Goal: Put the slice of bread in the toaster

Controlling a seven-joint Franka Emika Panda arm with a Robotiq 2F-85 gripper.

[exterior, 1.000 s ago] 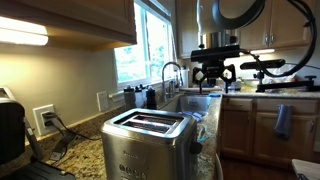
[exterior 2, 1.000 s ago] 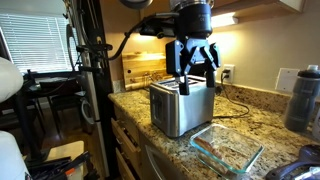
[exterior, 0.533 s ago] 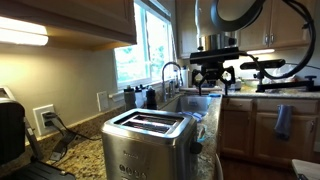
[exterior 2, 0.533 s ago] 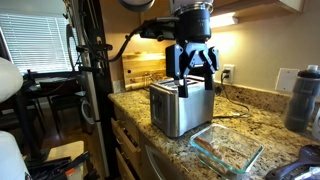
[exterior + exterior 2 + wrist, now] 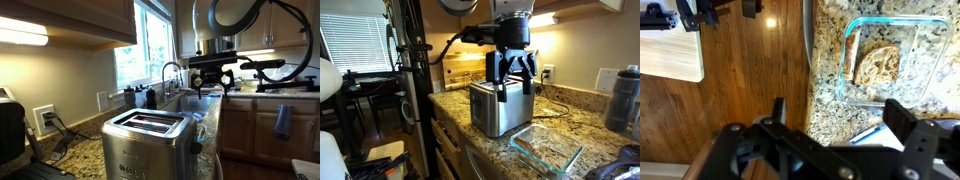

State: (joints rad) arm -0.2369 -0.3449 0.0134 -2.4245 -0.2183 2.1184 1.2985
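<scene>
Wrist view shows the gripper (image 5: 840,118) wide open and empty, with bread (image 5: 877,65) ahead in a dish (image 5: 847,55) whose wall might snag a jaw.

Toaster (image 5: 148,145): brushed silver steel, dark slots; lower centre of frame.
Bench (image 5: 570,115): granite, tan ground, dense brown and black speckle.
Slice of bread (image 5: 877,65): mottled golden-brown; upper right of wrist view.
Glass dish (image 5: 846,60): clear, green-blue tint along rim.
Floor (image 5: 740,100): red-brown wood planks, streaked grain.
Cabinets (image 5: 250,130): mid-brown wood; right of frame.
Towel (image 5: 283,120): grey-blue, plain.
Bottle (image 5: 623,100): grey body, dark cap; right edge of frame.
</scene>
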